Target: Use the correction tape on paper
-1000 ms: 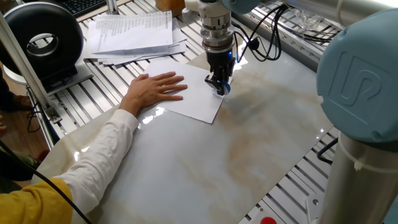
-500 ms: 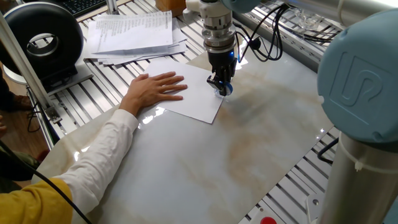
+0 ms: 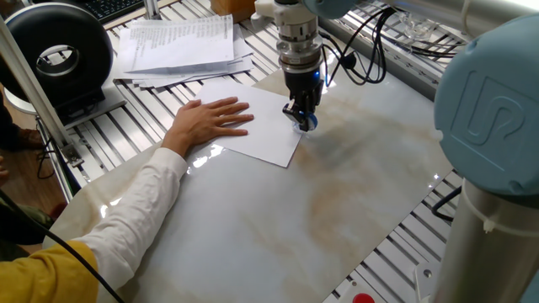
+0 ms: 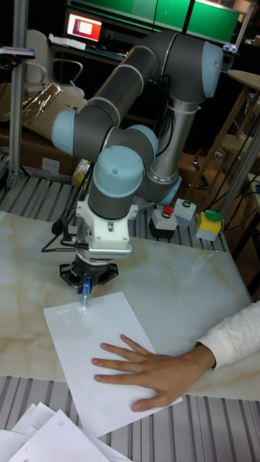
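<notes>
Nearest to us in the fixed view, a person's hand (image 3: 210, 119) is lying flat on the paper (image 3: 265, 135), pinning it to the marbled bench (image 3: 278, 227). Just beyond the hand we are seeing the tool (image 3: 301, 118) pointing straight down, its fingers pinching the correction tape (image 3: 305, 121). The dispenser is hanging directly below the tool, long axis roughly upright, tip at or touching the sheet close to its edge; actual contact is too small to confirm. The open white area is lying toward the hand, so we are judging that any stroke has to run inward along the sheet. The tape is showing only as a small blue and clear sliver. Farther back a stack of printed papers (image 3: 181, 42) is resting.
</notes>
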`<state>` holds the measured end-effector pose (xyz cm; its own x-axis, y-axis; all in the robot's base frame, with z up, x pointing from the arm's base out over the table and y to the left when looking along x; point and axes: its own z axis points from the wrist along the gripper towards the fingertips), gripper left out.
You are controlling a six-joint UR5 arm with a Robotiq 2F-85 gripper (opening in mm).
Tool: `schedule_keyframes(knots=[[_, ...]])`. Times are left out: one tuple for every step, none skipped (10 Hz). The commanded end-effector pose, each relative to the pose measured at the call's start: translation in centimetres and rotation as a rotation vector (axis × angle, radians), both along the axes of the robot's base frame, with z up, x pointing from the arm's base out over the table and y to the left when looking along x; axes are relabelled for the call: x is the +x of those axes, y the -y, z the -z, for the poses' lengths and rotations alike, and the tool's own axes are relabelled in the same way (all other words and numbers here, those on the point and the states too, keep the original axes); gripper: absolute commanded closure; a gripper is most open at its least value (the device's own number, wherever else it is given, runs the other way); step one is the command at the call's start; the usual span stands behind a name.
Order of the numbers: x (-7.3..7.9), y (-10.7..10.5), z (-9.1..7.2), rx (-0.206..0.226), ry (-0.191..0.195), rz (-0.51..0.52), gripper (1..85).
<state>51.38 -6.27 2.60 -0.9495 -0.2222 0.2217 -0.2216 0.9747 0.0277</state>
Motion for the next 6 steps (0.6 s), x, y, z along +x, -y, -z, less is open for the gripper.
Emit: schedule_keyframes(knots=[[-0.1,0.0,-0.1,0.009,0.002,0.002,84.0],[0.1,0.1,-0.2,0.012,0.005,-0.001,84.0],[0.6,0.3,-0.6,0.002,0.005,-0.012,84.0],[0.8,-0.1,-1.3,-0.004,-0.004,-0.004,84.0],[1.1,-0.4,-1.3,-0.005,0.002,-0.001,84.0],[1.3,-0.4,-1.2,-0.001,0.005,-0.004,84.0]])
